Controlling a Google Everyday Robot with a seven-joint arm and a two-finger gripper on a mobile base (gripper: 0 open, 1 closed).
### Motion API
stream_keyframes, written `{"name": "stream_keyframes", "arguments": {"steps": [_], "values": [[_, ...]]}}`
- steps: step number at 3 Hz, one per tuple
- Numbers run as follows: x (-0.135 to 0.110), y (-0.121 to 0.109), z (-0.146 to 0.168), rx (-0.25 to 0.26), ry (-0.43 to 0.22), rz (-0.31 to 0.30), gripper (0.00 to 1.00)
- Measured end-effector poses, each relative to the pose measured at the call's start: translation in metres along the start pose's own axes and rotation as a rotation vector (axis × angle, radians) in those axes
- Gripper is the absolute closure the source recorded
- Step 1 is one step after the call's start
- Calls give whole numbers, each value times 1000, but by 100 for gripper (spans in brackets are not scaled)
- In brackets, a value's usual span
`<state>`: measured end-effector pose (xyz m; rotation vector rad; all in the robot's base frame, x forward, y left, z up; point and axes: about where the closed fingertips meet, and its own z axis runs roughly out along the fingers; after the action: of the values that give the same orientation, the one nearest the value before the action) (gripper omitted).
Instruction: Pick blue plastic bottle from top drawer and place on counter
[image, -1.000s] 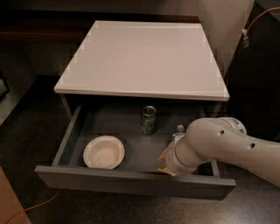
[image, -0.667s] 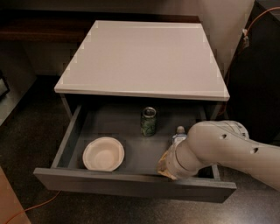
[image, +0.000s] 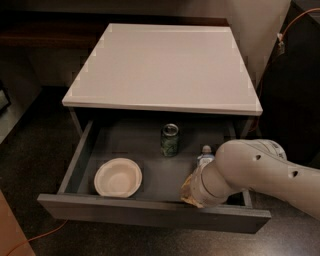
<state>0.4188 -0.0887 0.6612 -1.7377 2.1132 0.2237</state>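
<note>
The top drawer (image: 150, 214) is pulled open below the white counter (image: 165, 65). The blue plastic bottle (image: 204, 158) stands at the drawer's right side; only its pale cap and upper body show, the rest is behind my arm. My arm (image: 235, 172) reaches in from the right and bends down into the drawer's front right corner, right in front of the bottle. The gripper is at the arm's lower end inside the drawer, its fingers showing past the wrist. A crinkly yellowish thing (image: 188, 194) shows at the wrist's lower left.
A dark green can (image: 169, 140) stands in the drawer's middle back. A white bowl (image: 118, 177) lies at the drawer's front left. A dark wooden shelf (image: 45, 30) runs behind the cabinet, an orange cable (image: 30, 239) lies on the floor.
The arm has shifted only very slightly in the drawer's front right corner. The bottle, can and bowl have moved slightly forward with the drawer.
</note>
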Motion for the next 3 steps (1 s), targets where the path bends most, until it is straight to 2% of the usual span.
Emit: {"name": "stream_keyframes", "arguments": {"steps": [1, 2, 3], "values": [[-1, -18, -12, 2, 5, -68, 100], [-3, -47, -23, 7, -1, -126, 100], [6, -76, -29, -14, 2, -207, 100]]}}
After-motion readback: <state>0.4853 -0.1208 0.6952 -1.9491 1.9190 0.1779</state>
